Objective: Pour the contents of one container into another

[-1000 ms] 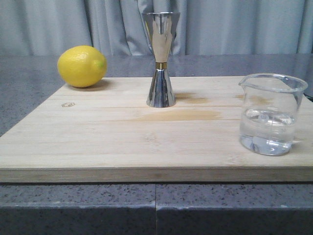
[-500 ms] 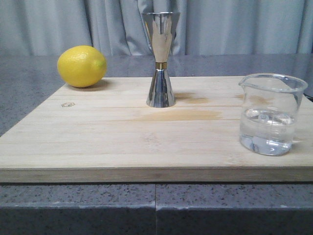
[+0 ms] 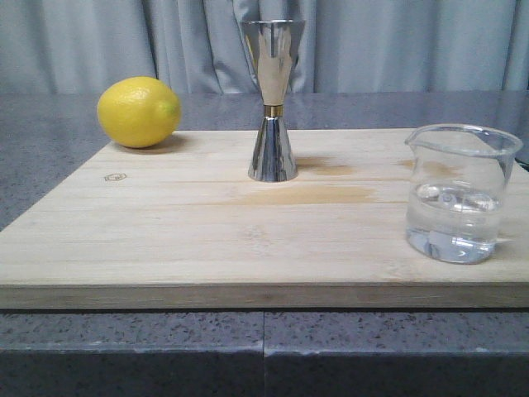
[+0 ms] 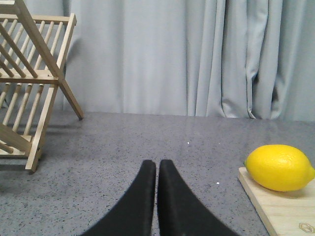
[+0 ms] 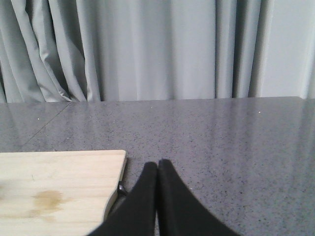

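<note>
The clear glass beaker point(image 3: 457, 193) stands upright at the right end of the wooden board point(image 3: 190, 231), about half full of clear liquid. The steel hourglass jigger point(image 3: 272, 101) with its gold waist band stands upright near the board's back middle. Neither gripper shows in the front view. My left gripper point(image 4: 157, 164) is shut with nothing in it, over grey counter to the left of the board. My right gripper point(image 5: 158, 163) is shut and empty, just beyond the board's right edge point(image 5: 119, 169). Both wrist views miss the beaker and the jigger.
A yellow lemon point(image 3: 139, 112) rests on the board's back left corner, also seen as the lemon point(image 4: 278, 167) in the left wrist view. A wooden dish rack point(image 4: 30, 83) stands on the counter far to the left. Grey curtains hang behind the table.
</note>
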{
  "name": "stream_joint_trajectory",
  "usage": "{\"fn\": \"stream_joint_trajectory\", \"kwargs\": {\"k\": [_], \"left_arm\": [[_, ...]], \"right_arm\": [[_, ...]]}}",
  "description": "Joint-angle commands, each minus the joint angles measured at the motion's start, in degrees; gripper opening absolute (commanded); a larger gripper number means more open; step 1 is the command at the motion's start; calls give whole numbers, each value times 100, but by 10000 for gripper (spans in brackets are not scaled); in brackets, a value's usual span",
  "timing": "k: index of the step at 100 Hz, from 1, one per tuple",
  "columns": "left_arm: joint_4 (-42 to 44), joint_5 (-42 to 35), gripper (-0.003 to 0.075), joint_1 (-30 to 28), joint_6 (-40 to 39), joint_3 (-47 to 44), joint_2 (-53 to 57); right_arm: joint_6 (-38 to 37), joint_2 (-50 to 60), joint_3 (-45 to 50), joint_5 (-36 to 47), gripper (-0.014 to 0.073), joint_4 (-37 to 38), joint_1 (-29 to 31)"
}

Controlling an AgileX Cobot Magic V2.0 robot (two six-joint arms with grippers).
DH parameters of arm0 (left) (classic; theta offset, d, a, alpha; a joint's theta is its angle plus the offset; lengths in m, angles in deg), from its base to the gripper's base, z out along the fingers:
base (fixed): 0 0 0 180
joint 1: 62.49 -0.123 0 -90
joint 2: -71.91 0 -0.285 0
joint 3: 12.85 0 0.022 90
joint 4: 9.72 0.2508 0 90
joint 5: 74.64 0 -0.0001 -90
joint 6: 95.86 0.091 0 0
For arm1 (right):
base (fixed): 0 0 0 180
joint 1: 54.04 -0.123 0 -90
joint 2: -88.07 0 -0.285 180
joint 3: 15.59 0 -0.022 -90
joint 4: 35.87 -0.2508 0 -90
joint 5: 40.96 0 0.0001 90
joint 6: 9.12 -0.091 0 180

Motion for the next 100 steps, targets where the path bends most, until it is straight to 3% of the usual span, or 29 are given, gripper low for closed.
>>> {"fn": "stream_joint_trajectory", "kwargs": {"k": [1, 30, 100], "left_arm": [[-56, 84, -19, 47, -66, 652, -479], [-44, 644, -19, 47, -66, 1713, -1601], [-70, 613, -19, 47, -66, 1726, -1783]], "right_arm": [[79, -395, -631, -57, -66, 115, -10], [79, -1443, -1744, -503, -66, 161, -10], [79, -1547, -1777, -374, -66, 150, -10]]}}
